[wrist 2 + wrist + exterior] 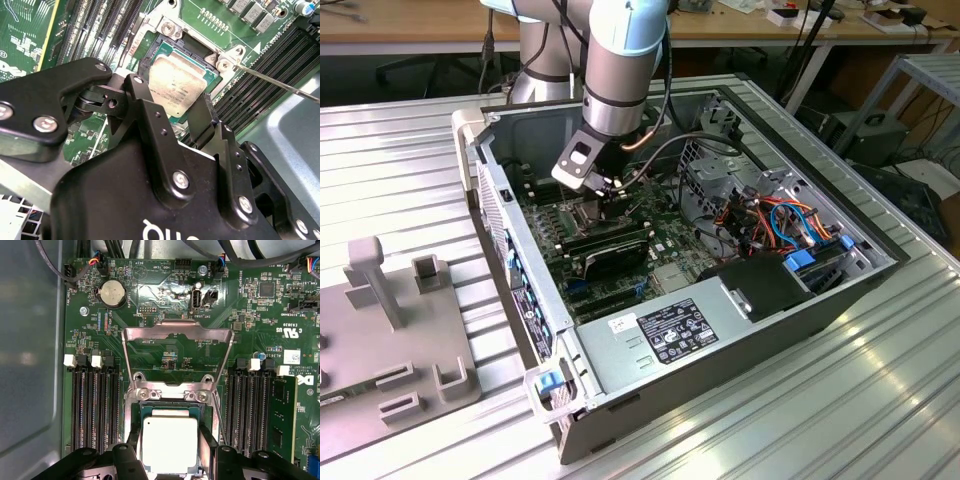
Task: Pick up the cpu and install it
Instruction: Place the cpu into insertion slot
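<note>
The cpu [170, 442], a square chip with a silver lid on a green board, lies level in the motherboard's socket [170, 396]. In both wrist views my gripper's [170, 452] black fingers [207, 445] press against its two opposite edges. The second wrist view shows the cpu [177, 82] seated inside the socket frame between the fingers [202, 117] of my gripper [172, 105]. In the exterior view my gripper [605, 195] reaches down into the open computer case [720, 330], over the motherboard. The socket's metal load plate [177, 335] stands flipped open.
Memory slots [92, 405] flank the socket on both sides, and a thin lever wire [280, 82] sticks out beside it. Case walls, a drive cage with coloured cables [780, 215] and a power supply [670, 335] ring the board. A grey fixture [390, 330] sits at the exterior view's left.
</note>
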Tool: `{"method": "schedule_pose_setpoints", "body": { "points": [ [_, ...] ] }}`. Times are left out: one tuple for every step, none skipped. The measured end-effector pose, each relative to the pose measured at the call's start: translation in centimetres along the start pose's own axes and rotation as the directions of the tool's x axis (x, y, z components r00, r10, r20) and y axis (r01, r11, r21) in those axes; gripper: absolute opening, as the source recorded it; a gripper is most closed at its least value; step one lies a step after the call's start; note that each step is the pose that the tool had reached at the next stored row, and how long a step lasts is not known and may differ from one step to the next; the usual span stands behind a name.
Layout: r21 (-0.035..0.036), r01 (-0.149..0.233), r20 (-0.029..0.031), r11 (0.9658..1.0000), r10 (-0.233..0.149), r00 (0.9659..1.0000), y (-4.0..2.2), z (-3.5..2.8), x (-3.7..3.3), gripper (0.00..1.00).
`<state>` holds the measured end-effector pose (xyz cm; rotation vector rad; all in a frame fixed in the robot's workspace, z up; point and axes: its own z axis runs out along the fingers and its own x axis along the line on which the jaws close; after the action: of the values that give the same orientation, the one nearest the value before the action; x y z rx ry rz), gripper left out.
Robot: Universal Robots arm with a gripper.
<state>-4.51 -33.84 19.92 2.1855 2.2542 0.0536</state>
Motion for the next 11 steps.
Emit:
{"method": "schedule_pose_setpoints", "body": {
  "points": [
    [0.0000, 0.000, 0.0000, 1.0000, 0.000, 1.0000, 0.00, 0.00, 0.00, 0.55],
    [0.0000, 0.000, -0.0001, 1.0000, 0.000, 1.0000, 0.00, 0.00, 0.00, 0.55],
    [-0.0001, 0.000, -0.0001, 1.0000, 0.000, 1.0000, 0.00, 0.00, 0.00, 0.55],
    [0.0000, 0.000, -0.0001, 1.0000, 0.000, 1.0000, 0.00, 0.00, -0.01, 0.55],
    [0.0000, 0.000, 0.0000, 1.0000, 0.000, 1.0000, -0.01, 0.01, -0.01, 0.55],
    [0.0000, 0.000, 0.0002, 1.0000, 0.000, 1.0000, -0.01, 0.02, -0.02, 0.55],
    [0.0001, 0.000, 0.0003, 1.0000, 0.000, 1.0000, -0.01, 0.03, -0.02, 0.55],
    [0.0002, 0.000, 0.0003, 1.0000, 0.000, 1.0000, -0.01, 0.06, -0.01, 0.55],
    [0.0002, 0.000, 0.0003, 1.0000, 0.000, 1.0000, -0.01, 0.07, -0.01, 0.55],
    [0.0002, 0.000, 0.0002, 1.0000, 0.000, 1.0000, -0.01, 0.08, -0.01, 0.55],
    [0.0001, 0.000, 0.0001, 1.0000, 0.000, 1.0000, -0.01, 0.09, -0.01, 0.55]
  ]
}}
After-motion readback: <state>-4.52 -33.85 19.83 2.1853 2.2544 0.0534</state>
